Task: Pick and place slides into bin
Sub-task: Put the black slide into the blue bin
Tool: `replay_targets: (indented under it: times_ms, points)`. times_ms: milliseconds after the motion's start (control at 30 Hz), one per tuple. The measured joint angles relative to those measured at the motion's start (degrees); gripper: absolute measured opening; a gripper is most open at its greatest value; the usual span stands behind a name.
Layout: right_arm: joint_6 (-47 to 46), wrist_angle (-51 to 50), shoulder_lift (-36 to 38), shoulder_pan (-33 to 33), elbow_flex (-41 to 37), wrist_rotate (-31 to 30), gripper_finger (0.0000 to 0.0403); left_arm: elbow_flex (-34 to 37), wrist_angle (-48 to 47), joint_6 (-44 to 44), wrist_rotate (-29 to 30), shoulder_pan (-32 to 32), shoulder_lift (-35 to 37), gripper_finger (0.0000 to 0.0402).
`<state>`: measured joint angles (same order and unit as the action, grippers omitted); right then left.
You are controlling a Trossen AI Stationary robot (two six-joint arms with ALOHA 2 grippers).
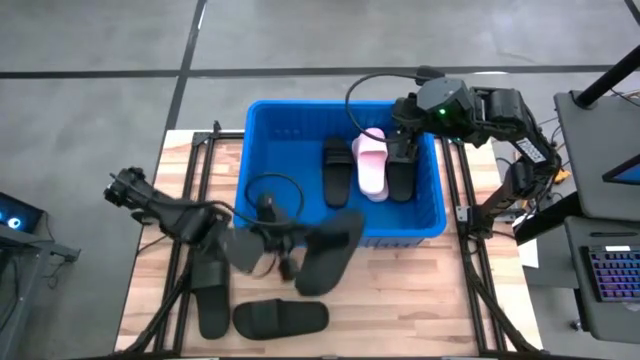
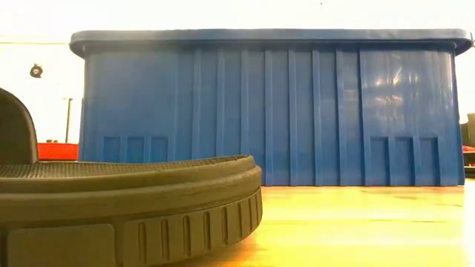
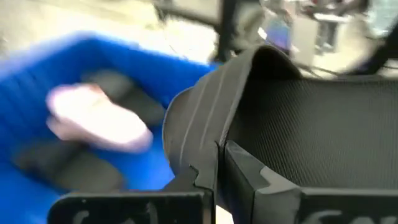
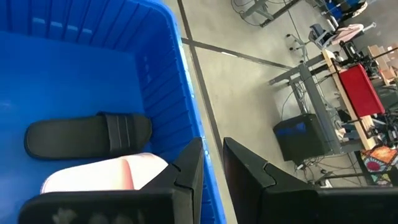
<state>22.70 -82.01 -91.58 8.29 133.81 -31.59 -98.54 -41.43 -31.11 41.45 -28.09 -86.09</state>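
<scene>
Left tool [image 1: 300,250]: clamped on a black slide [image 1: 328,252], just outside the bin's [image 1: 300,115] near wall.
Right tool [image 1: 405,150]: above the bin interior; slightly open, empty.
Counter [image 1: 420,300]: bare wood on the right.

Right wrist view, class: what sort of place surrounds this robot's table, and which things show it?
Probably a workshop or lab: bare concrete floor with painted lines, metal-framed benches crowded with gear, and a computer keyboard beside the wooden table.

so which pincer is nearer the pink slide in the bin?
Right. The right pincer hovers high above the bin; the left pincer is outside the bin's near wall, gripping a black slide.
</scene>
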Motion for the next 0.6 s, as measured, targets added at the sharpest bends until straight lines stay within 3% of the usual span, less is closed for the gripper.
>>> replay_targets:
  times_ms: [133, 333, 600]
  points:
    - [-0.19, 0.10, 0.66, 0.00, 0.01, -0.07, 0.0054, 0.01, 1.12, 11.84, 4.74, 6.89, 0.22, 0.0000]
    - [-2.57, 0.41, 2.56, 0.00, 0.01, -3.89, 0.0054, 1.33, -0.79, 24.63, 5.74, 18.75, -1.10, 0.0000]
    - [-11.16, 0.44, 7.20, -0.01, 0.01, -4.59, 0.0054, 2.64, -0.86, 39.98, 1.42, 32.73, -6.42, 0.0000]
